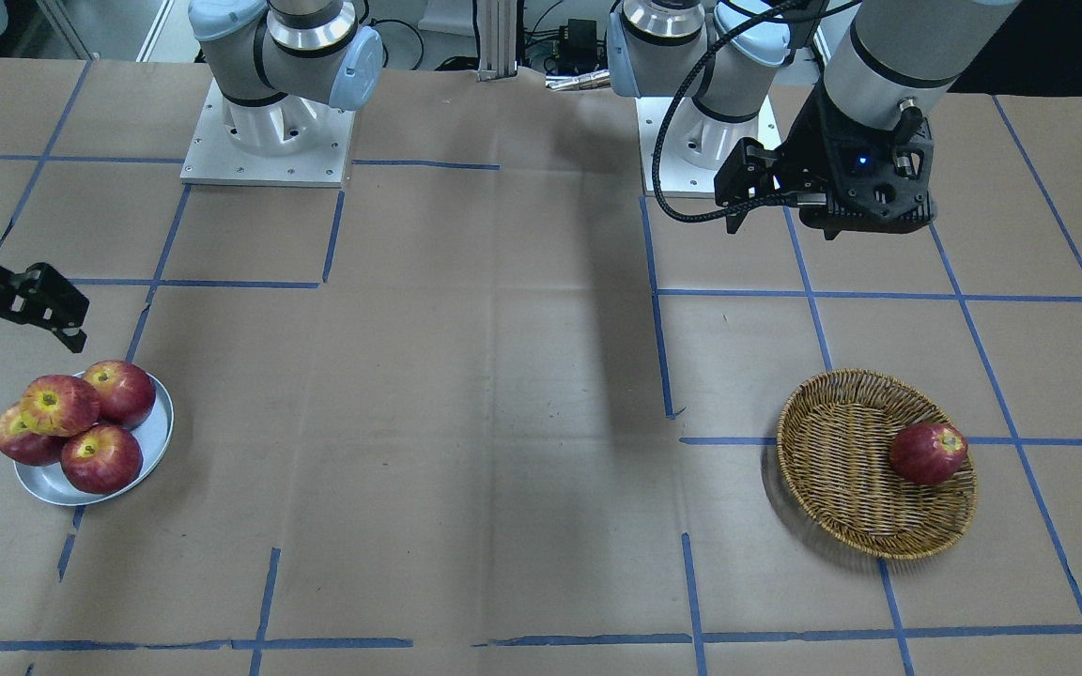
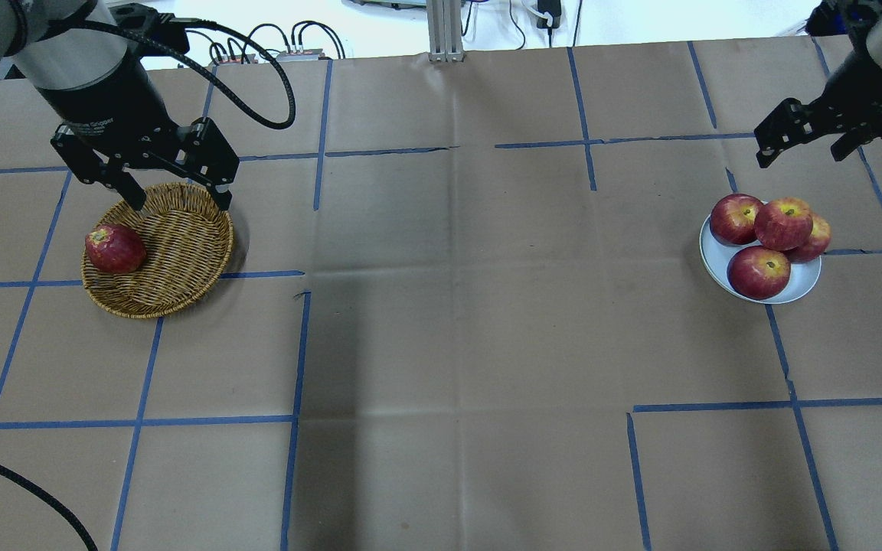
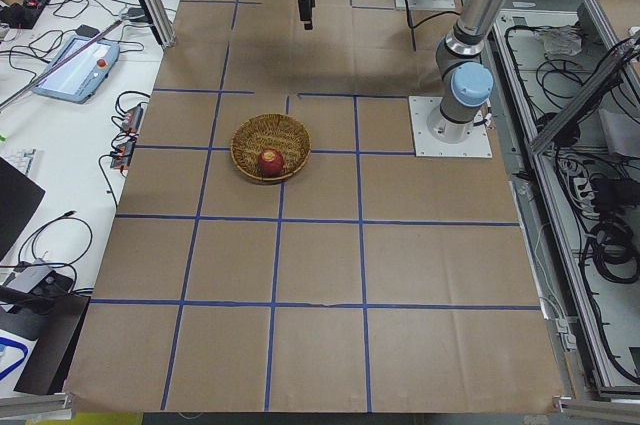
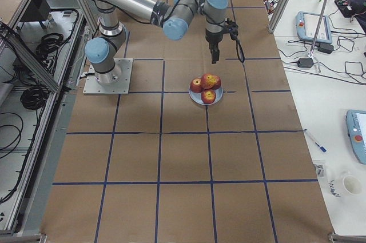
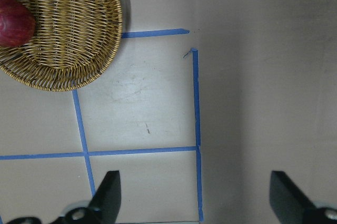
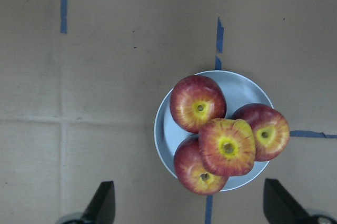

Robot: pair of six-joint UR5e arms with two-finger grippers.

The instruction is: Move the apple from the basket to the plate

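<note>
The apple, red with a large yellow patch round its stem, lies on top of three deep red apples on the metal plate; it also shows in the overhead view. My right gripper is open and empty, above the table just beyond the plate; the right wrist view shows it as well. The wicker basket holds one uniformly dark red apple. My left gripper is open and empty, hovering high above the table beside the basket.
The brown paper table carries a grid of blue tape lines. Both arm bases stand at the robot's edge. Cables and a teach pendant lie off the table's far side.
</note>
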